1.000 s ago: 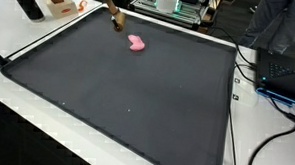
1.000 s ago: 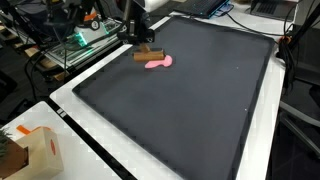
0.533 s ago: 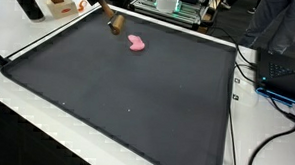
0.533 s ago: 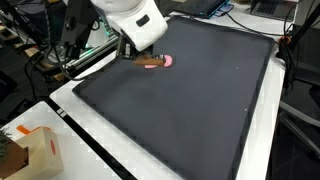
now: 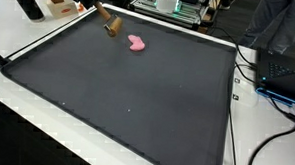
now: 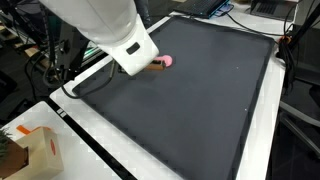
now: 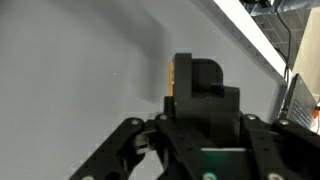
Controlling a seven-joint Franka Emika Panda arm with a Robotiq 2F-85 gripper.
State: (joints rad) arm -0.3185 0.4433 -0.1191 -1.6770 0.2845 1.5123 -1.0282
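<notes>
The arm (image 6: 105,30) leaned low over the black mat (image 5: 137,102) on the table, wrist tilted. Its fingers (image 7: 205,82) were clamped on a wooden object (image 5: 110,25) — near the pink piece (image 5: 136,43).

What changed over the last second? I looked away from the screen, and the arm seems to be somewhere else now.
The arm swung in over the mat's corner, and its white body now hides much of that corner in an exterior view. The gripper shifted the wooden object a short way. It apparently stayed clamped on the wooden object, which is now tilted. Nothing was let go. The pink object and the black mat stayed put.
</notes>
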